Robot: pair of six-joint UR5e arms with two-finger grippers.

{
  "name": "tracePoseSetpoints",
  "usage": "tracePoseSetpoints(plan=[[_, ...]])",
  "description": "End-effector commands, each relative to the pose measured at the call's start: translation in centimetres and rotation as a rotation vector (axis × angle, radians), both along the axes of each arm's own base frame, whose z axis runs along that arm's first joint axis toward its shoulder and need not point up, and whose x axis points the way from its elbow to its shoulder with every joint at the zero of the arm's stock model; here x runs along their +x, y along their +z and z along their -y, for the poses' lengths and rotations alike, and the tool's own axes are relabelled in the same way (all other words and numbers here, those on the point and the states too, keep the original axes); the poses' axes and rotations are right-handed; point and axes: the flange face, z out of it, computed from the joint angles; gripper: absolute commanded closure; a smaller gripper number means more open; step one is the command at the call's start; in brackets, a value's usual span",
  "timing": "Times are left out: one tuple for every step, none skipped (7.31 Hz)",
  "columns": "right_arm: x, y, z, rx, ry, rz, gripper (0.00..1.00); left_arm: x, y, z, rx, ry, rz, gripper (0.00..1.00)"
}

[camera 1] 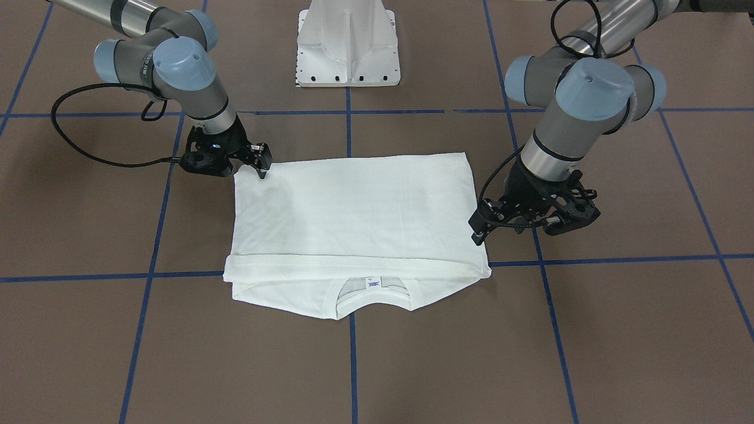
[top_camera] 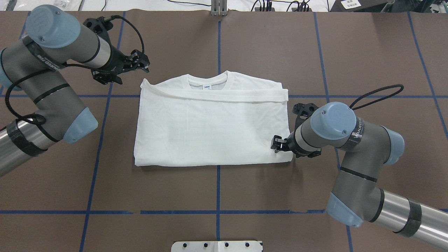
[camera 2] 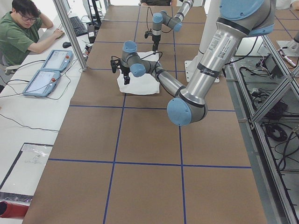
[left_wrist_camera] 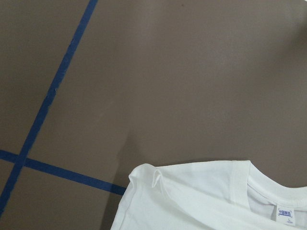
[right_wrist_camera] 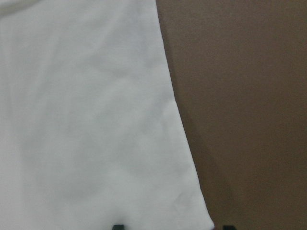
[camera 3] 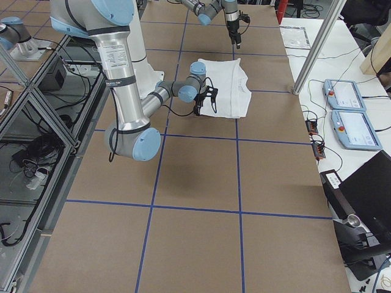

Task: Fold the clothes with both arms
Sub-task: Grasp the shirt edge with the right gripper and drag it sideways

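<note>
- Seeing the white T-shirt [top_camera: 210, 133] folded into a rectangle. It lies flat on the brown table [top_camera: 245, 196], between the two arms.
- The collar [top_camera: 208, 79] sits at the edge away from the white pedestal base [camera 1: 349, 44], and the neck label [top_camera: 207, 86] shows inside it. A folded hem edge [top_camera: 210, 97] runs straight across just below the collar.
- The right gripper [top_camera: 285, 145] is down at the shirt corner nearest the robot, on its own side.
- In the right wrist view we see its two fingertips [right_wrist_camera: 117, 226] spread apart, one over cloth and the other over bare table, with the shirt edge between them. Nothing is pinched. We cannot tell whether the tips touch the cloth.
- The left gripper [top_camera: 120, 68] hangs above the table just beside the collar-end corner on its side, clear of the shirt. Its fingers look spread and hold nothing.
- The left wrist view shows that corner lying loose, with a small puckered tip [left_wrist_camera: 156, 177].
- Blue tape lines [top_camera: 218, 189] grid the table. One of them passes under the shirt near its middle.
</note>
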Motion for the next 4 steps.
tracePoseSetpoints(plan=[[0.3,-0.3,0.4,0.001,0.007,0.004,1.00,-0.2,0.1,0.2,0.006,-0.014,0.007,0.01],[0.3,-0.2,0.4,-0.001,0.007,0.001,1.00,-0.2,0.0,0.2,0.007,-0.016,0.007,0.01],[0.6,-0.2,0.6,-0.001,0.012,0.003,1.00,-0.2,0.0,0.3,0.008,-0.017,0.007,0.01],[2.0,0.2,0.7,-0.005,0.021,0.001,1.00,-0.2,0.0,0.3,0.008,-0.017,0.007,0.01]])
